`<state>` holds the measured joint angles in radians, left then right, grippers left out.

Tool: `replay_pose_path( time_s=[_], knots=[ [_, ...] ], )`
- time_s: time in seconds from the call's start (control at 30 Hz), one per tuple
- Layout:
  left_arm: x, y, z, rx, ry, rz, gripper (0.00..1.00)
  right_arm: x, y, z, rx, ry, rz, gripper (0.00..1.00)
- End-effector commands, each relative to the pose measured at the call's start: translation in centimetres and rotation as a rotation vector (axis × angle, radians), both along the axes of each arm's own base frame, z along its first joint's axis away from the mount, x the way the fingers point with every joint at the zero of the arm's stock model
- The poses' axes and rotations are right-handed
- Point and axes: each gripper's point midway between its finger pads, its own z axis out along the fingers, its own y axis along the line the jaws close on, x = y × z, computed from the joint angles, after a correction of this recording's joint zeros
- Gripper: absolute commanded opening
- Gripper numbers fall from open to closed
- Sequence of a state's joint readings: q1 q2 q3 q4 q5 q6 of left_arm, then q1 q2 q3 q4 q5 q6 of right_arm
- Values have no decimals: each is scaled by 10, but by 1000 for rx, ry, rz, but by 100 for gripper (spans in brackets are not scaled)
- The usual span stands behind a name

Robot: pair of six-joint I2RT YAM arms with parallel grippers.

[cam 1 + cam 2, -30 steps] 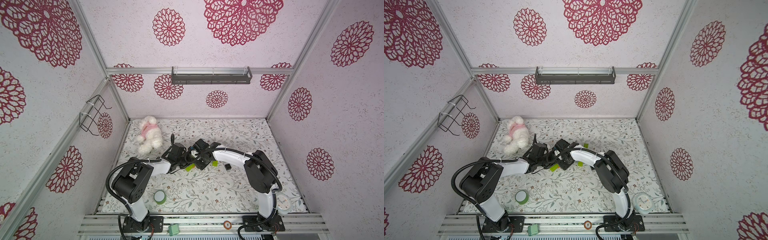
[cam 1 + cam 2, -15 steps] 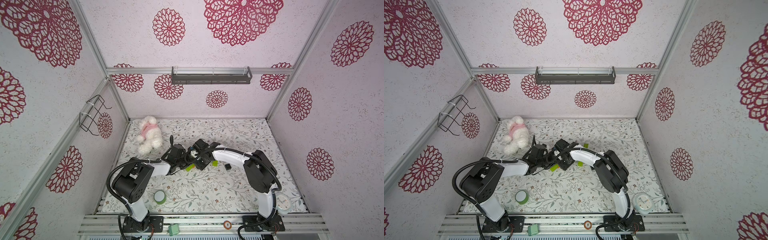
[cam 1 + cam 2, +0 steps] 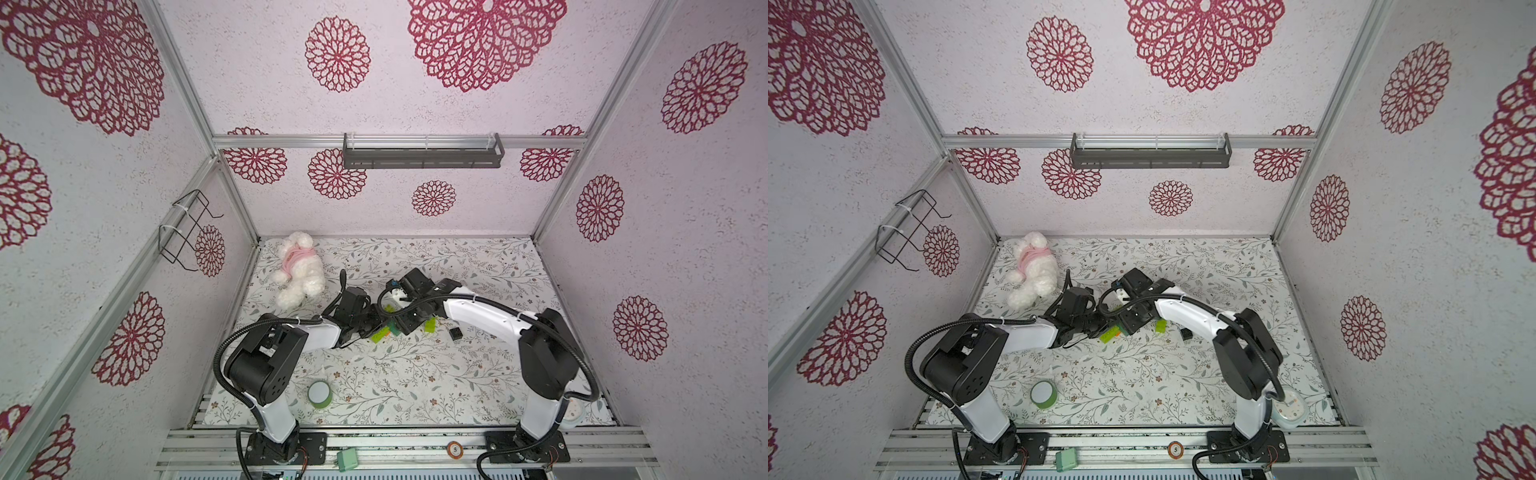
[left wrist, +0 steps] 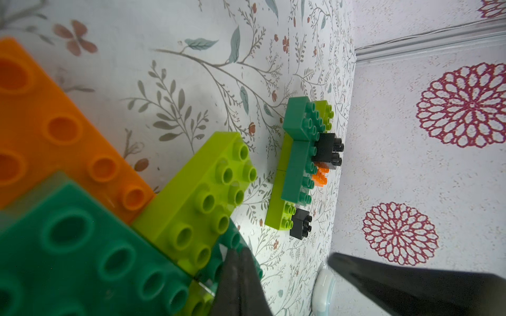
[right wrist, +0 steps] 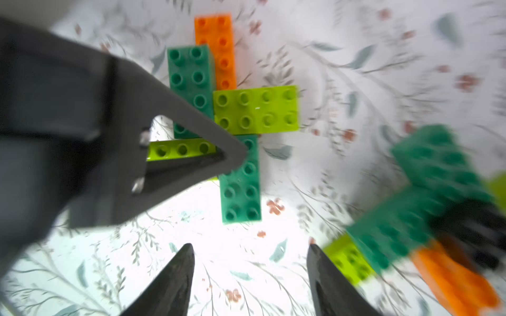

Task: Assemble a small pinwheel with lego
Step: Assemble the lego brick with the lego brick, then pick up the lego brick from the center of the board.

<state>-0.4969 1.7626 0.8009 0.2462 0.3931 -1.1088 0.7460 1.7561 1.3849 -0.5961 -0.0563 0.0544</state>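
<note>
The lego pinwheel (image 5: 238,120) lies flat on the floral mat, built of orange, dark green and lime bricks; in both top views only bits of its lime, orange and dark green show between the arms. My left gripper (image 4: 238,254) is shut, and its tip (image 5: 241,157) rests on the dark green brick at the pinwheel's middle. My right gripper (image 5: 249,246) hangs open just off the pinwheel, with only bare mat between its fingers. A second cluster of dark green, lime, orange and black bricks (image 4: 301,164) lies beside it.
A lime brick (image 3: 429,325) and a black brick (image 3: 456,333) show right of the grippers. A white plush toy (image 3: 297,270) lies at the back left, a green tape roll (image 3: 320,394) at the front. A mint-green box (image 3: 348,459) sits on the front rail.
My right gripper's jaws have spread apart near the pinwheel. The left gripper stays shut in place, and the right arm has risen.
</note>
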Motion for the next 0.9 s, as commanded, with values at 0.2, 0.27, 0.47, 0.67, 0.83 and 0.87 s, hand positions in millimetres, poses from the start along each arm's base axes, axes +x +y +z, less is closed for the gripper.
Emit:
replay_pose_path(
  time_s=[0.2, 0.27, 0.47, 0.67, 0.83, 0.87],
  knots=[
    [11, -39, 117, -242, -186, -144, 7, 12, -117, 34, 132, -81, -473, 69],
    [4, -35, 139, -264, -221, -139, 7, 7, -134, 24, 141, -65, -516, 69],
    [-35, 24, 144, 111, -330, -63, 40, 4, -154, -19, 54, -33, -551, 68],
    [-61, 82, 133, 308, -373, 21, 95, 4, -155, -54, -12, 10, -524, 59],
    [-67, 86, 138, 274, -411, 15, 97, 9, -159, -73, -71, 20, -525, 54],
    [-67, 85, 140, 270, -413, 9, 97, 10, -160, -75, -80, 16, -529, 53]
  ],
)
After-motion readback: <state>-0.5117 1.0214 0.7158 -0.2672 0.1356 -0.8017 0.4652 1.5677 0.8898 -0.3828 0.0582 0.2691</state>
